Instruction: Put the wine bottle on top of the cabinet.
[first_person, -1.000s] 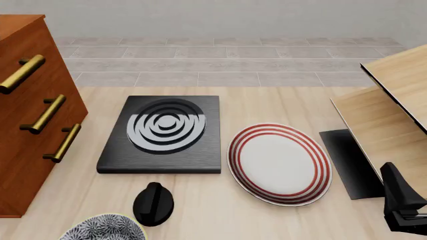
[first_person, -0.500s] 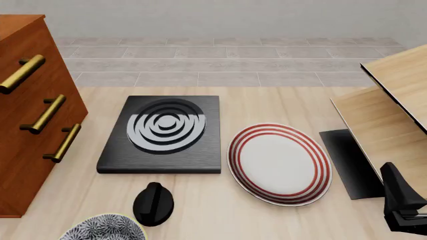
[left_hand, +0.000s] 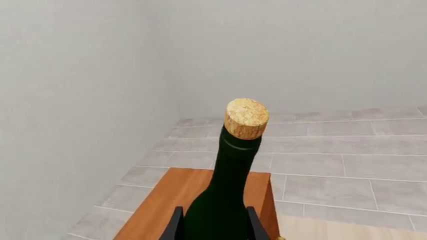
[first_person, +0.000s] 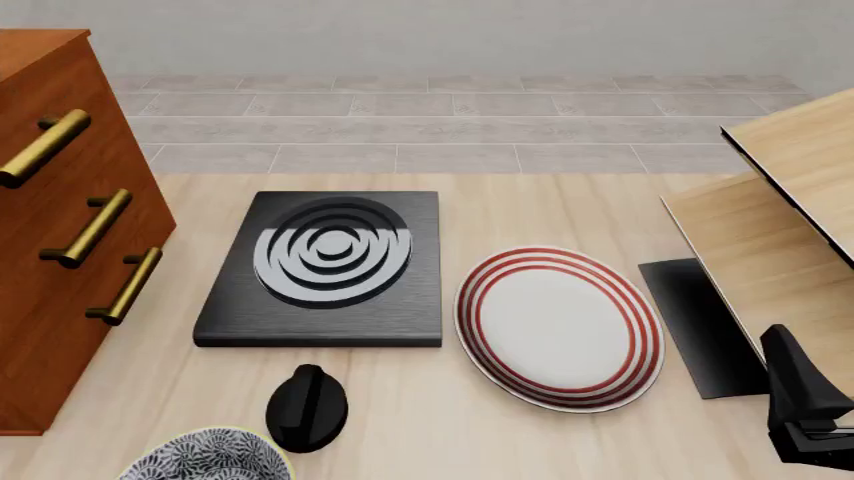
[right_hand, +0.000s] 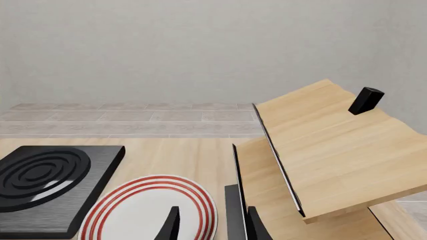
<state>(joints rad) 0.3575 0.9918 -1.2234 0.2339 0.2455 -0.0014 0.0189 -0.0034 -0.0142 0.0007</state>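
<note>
Bottle: wine bottle (left_hand: 230, 185) upright between left gripper (left_hand: 213, 225) fingers, gripped, over the cabinet (left_hand: 167, 205) top.
Placement: lower straight, release once seated.
Edges: top is narrow; stay clear of its front lip.
Right gripper (right_hand: 212, 225): empty, parted, to the right of striped plate (right_hand: 143, 210).
</note>
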